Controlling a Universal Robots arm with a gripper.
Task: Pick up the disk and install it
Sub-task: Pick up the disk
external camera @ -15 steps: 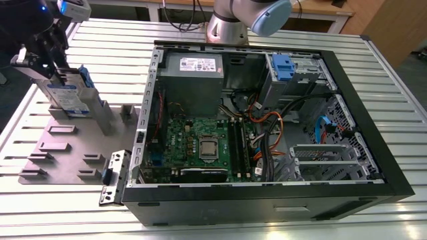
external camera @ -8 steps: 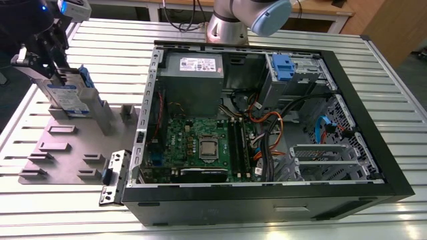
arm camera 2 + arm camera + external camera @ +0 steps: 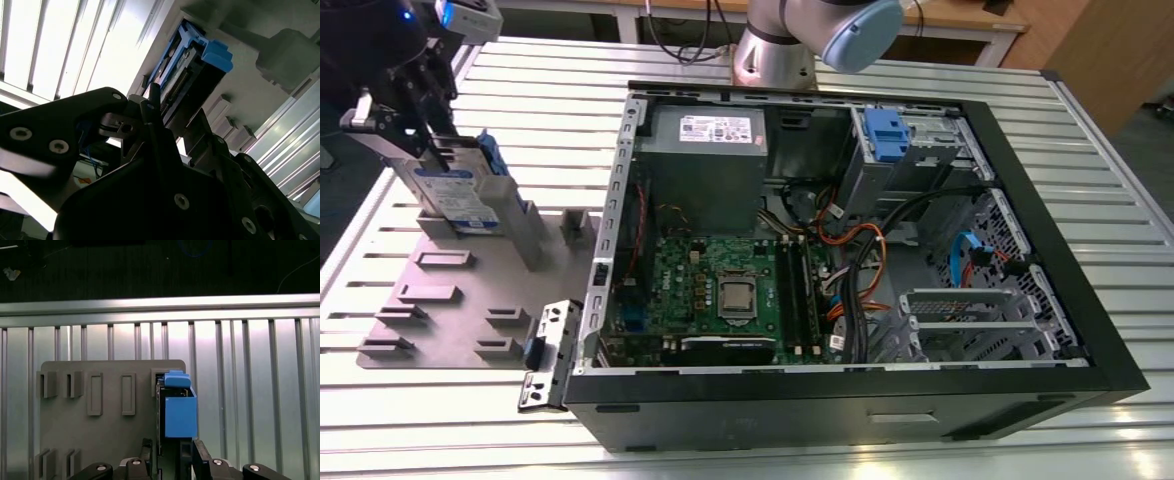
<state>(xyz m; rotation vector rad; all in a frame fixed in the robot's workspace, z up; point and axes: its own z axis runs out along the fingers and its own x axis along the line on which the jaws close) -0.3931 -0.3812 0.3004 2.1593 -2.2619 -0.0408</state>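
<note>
Disk (image 3: 454, 195): one, standing on edge on the single grey fixture plate (image 3: 454, 300), toward the exterior view's left, well apart from the case. In both wrist views the disk's (image 3: 180, 412) (image 3: 200, 65) blue bracket faces the camera.

Claw (image 3: 434, 150): one, down at the top edge of the disk. Cannot tell whether it is closed on the disk or loose around it.

Computer case (image 3: 854, 385): one, lying open on the slatted metal desk (image 3: 454, 420). Inside it sit one grey power supply (image 3: 707, 135) and one blue latch (image 3: 886, 135) at the drive bay.
</note>
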